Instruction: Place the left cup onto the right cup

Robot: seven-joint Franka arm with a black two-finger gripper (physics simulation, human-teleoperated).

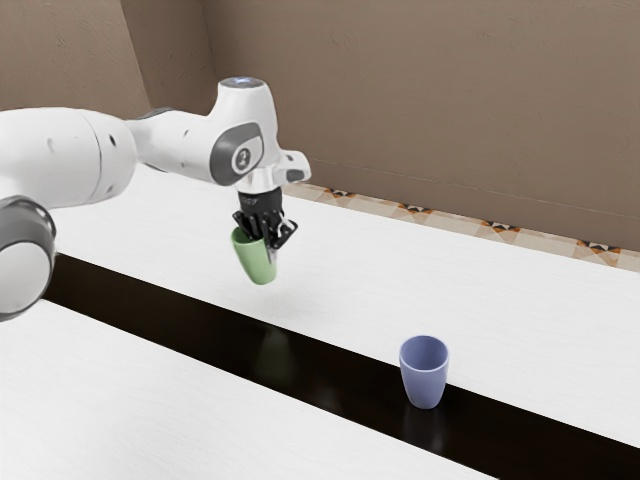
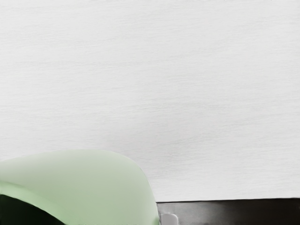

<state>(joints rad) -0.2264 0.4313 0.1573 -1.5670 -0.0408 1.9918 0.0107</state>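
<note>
Claw (image 1: pixel 268 244), blue cup (image 1: pixel 424 371): ext. view; green cup (image 2: pixel 79 183) up close: wrist.

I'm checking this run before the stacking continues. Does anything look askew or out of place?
The green cup hangs tilted in the gripper, clear of the table. The blue cup stands upright on the dark strip. Nothing looks spilled or damaged.

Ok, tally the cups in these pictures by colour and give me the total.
Green: 1, the green cup, held in the air by the gripper.
Blue: 1, the blue cup, standing upright on the table.
Total: 2 cups.
</note>
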